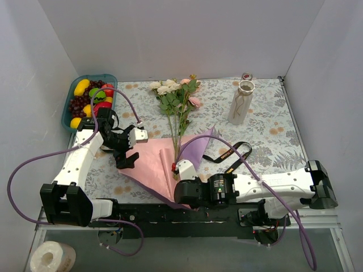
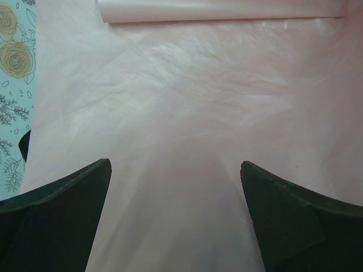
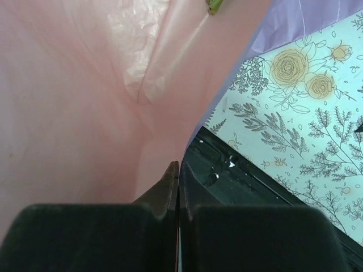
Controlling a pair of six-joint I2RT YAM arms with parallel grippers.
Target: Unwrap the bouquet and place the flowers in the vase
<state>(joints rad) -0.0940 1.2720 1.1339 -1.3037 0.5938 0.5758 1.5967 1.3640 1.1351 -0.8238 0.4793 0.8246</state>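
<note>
The bouquet lies unwrapped: its pink paper (image 1: 152,164) and purple paper (image 1: 196,148) are spread open but not flat. The flowers (image 1: 176,95), white, pink and peach roses, lie with their stems running down onto the paper. At the back right stands the cream vase (image 1: 240,102), upright. My right gripper (image 1: 176,190) (image 3: 179,167) is shut on the near edge of the pink paper (image 3: 85,113), beside the table's black front rail (image 3: 244,175). Wide open, my left gripper (image 1: 127,159) (image 2: 176,167) hovers over the pink paper (image 2: 187,102) with nothing between its fingers.
The black gold-lettered ribbon (image 1: 229,156) lies loose right of the paper. A blue basket (image 1: 108,77) of plastic fruit sits at the back left. A small red-topped jar (image 1: 247,76) stands behind the vase. A roll of tissue (image 1: 51,258) lies below the table's front edge.
</note>
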